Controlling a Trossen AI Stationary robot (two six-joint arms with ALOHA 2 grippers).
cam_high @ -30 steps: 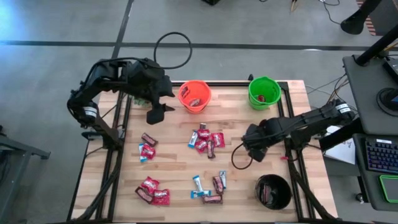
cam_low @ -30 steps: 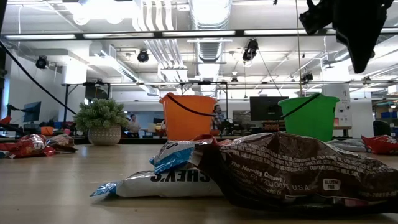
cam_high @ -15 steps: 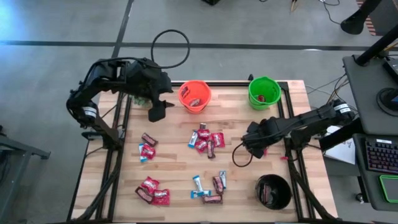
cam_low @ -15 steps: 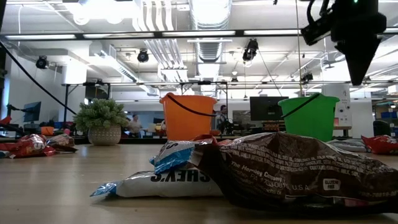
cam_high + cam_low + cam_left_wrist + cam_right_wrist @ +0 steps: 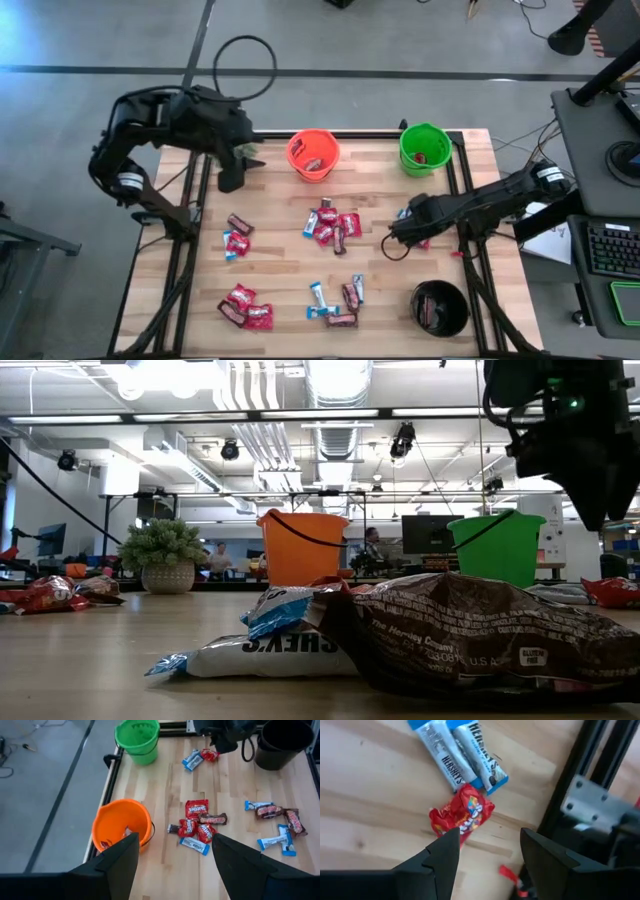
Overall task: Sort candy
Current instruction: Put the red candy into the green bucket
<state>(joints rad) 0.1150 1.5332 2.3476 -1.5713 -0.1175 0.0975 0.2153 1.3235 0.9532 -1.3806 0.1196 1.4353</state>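
In the right wrist view, two blue-and-white wrapped bars (image 5: 462,757) read "HERSHEY'S"; they lie side by side, long axes parallel, and a crumpled red candy packet (image 5: 462,815) touches their ends. The right claw (image 5: 487,852) hovers just over that red packet, fingers spread and holding nothing. From above, this claw (image 5: 402,228) sits near the right edge of the pale wooden slatted surface (image 5: 280,260), between the green plastic bucket (image 5: 425,148) and the black bucket (image 5: 440,307).

In the low view a dark brown wrapper (image 5: 470,630) shows "The Hershey Company", "U.S.A." and "gluten free"; a white bar (image 5: 260,655) under it reads upside down — part of "HERSHEY'S".

More candy lies scattered: a middle cluster (image 5: 332,225), a near-middle group (image 5: 338,300), red packets at near left (image 5: 245,308) and left (image 5: 236,236).

The left claw (image 5: 232,178) hangs released — empty — at the far left edge, beside the orange plastic bucket (image 5: 313,154), which holds a few sweets.
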